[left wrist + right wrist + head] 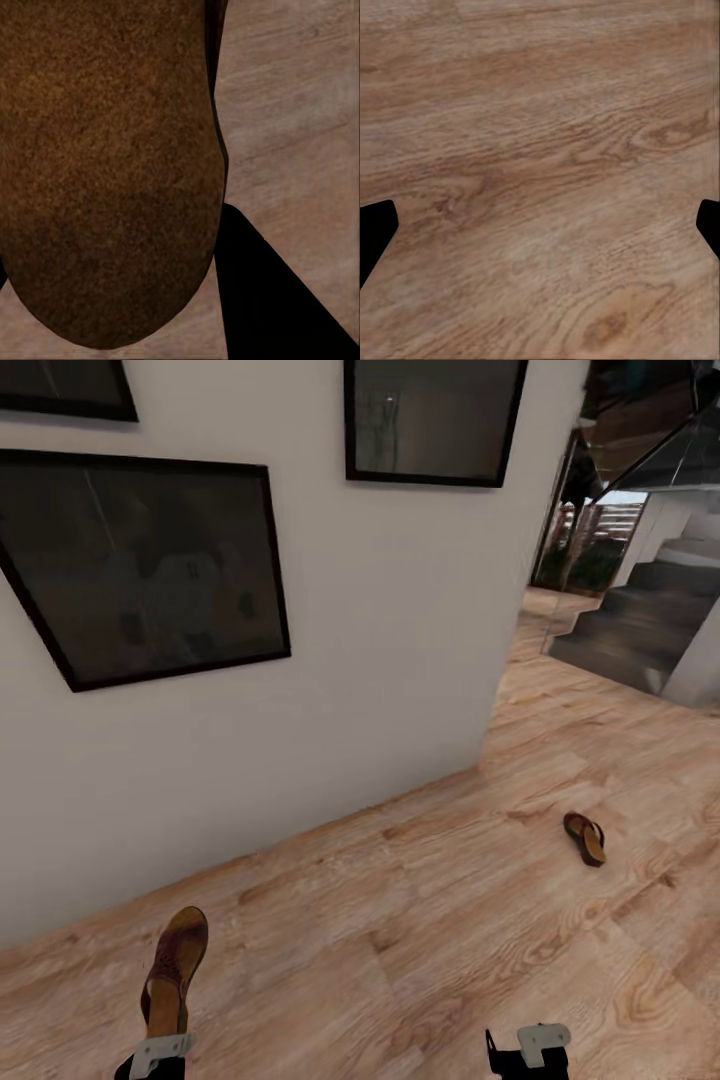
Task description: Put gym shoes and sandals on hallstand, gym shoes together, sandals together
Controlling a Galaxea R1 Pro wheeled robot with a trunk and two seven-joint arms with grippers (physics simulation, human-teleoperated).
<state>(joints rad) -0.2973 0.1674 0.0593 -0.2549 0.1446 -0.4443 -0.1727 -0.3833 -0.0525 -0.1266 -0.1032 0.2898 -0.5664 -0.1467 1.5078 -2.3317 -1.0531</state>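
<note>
My left gripper (160,1052) is shut on one brown sandal (176,965), which sticks up from it at the lower left of the head view. In the left wrist view the sandal's tan-brown sole (105,172) is very close, with a dark finger (277,300) beside it. The other sandal (586,837) lies on the corridor floor (430,920) to the right, near the wall's corner. My right gripper (530,1052) hangs open over bare planks (540,187), fingertips (373,225) wide apart. The gym shoes and the hallstand are out of view.
A white wall (380,660) with dark framed pictures (150,570) stands close ahead and ends in a corner at the right. Beyond it, grey stairs (650,610) behind a glass panel rise at the far right. Wood floor stretches between me and the lying sandal.
</note>
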